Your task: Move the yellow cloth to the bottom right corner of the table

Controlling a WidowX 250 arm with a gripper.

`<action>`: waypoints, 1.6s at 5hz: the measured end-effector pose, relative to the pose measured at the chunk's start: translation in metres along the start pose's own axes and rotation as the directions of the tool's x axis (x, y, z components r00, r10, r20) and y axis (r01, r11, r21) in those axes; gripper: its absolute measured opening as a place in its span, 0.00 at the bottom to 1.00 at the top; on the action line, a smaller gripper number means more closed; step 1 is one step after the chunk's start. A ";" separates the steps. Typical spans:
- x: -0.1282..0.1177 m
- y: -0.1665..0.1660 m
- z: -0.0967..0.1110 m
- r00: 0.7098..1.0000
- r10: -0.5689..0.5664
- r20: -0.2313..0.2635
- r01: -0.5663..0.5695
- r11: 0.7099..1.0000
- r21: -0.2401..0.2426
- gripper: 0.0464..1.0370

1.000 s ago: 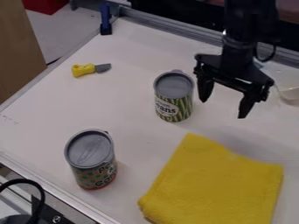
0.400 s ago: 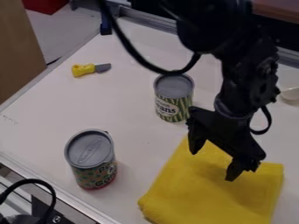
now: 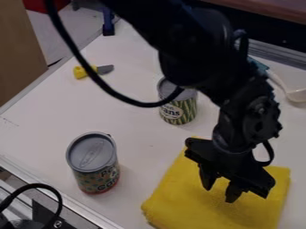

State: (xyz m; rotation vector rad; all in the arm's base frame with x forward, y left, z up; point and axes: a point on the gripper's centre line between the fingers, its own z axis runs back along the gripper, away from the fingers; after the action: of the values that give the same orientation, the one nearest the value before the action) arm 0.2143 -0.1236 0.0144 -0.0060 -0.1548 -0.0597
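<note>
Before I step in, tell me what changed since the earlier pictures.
The gripper moved down the picture, from beside the beans can to over the yellow cloth. Its fingers look closer together but remain apart; nothing visibly taken hold of. The lower-left cable shifted slightly right. The cloth, both cans and the toy knife stayed put.

cloth (image 3: 179,203): cut off below | striped can (image 3: 186,109): partly behind arm (image 3: 194,58)
</note>
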 end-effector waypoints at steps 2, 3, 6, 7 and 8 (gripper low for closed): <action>-0.005 -0.002 -0.020 1.000 -0.017 -0.021 0.018 1.000 0.019 0.01; -0.006 -0.006 -0.027 0.997 -0.026 -0.071 0.027 1.000 0.015 0.01; -0.001 -0.003 -0.036 0.967 0.248 0.049 -0.249 0.968 0.022 0.01; 0.000 -0.004 -0.037 0.928 0.361 0.089 -0.366 0.930 0.042 0.01; 0.011 -0.014 -0.040 0.907 0.408 0.100 -0.414 0.909 0.052 0.01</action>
State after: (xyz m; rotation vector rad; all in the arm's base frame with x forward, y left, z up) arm 0.2302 -0.1389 -0.0234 0.0312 -0.2405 0.3706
